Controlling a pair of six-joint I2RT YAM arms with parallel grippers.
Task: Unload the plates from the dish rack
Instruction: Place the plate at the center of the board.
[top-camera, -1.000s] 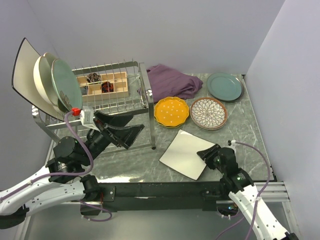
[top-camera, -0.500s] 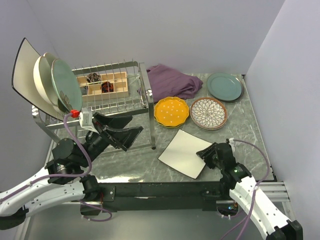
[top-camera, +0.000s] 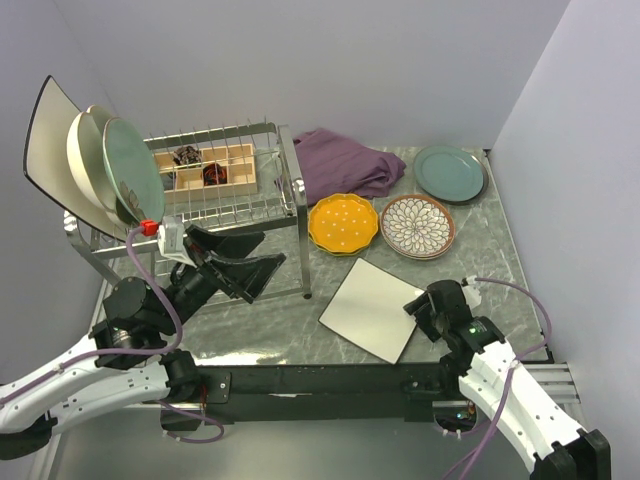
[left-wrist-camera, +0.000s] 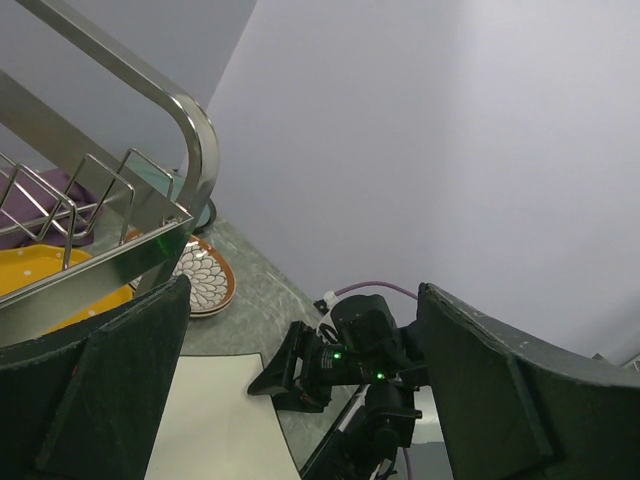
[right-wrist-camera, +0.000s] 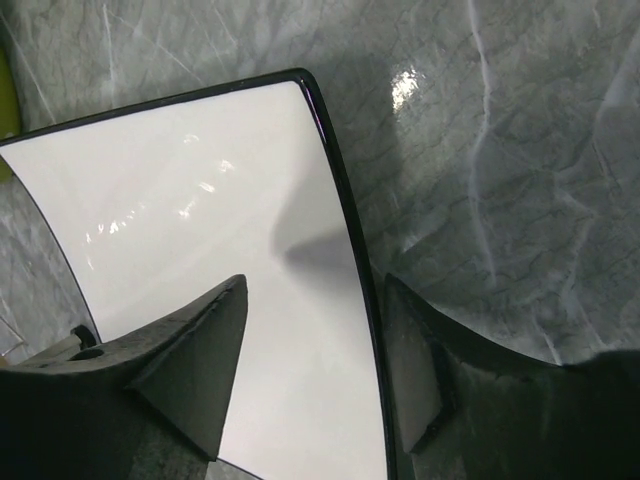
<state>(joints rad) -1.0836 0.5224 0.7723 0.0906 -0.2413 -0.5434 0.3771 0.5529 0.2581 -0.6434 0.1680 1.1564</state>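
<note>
Plates are split between two places. Three are stood on edge at the 9 o'clock end of the large two-tier silver wire dish rack (top-camera: 230, 205), which is set at 10 o'clock on the grey marbled bench (top-camera: 480, 270). A large white square plate with a dark rim (top-camera: 45, 140) is outermost, a round cream plate (top-camera: 85, 160) is next to it, and a round teal-green plate (top-camera: 132, 172) is innermost. A small wooden compartment box (top-camera: 212, 168) is seen inside the rack.

Several plates are laid flat on the bench. An orange dotted scalloped plate (top-camera: 343, 223) and a brown-patterned round plate (top-camera: 418, 226) are placed just beside each other near the centre. A second teal-green plate (top-camera: 450, 173) is set at 1 o'clock, and a crumpled purple cloth (top-camera: 345, 165) is bunched at 12 o'clock beside the rack. A second white square plate (top-camera: 368, 308) is laid at 5 o'clock.

The right pincer (right-wrist-camera: 315, 290) is positioned over that plate's 3 o'clock corner. Its jaws are spread, the dark rim is seen running between them, and nothing is pinched. The left pincer (top-camera: 270, 247) is held above the bench at the rack's 6 o'clock side, spread wide with nothing between its jaws.
</note>
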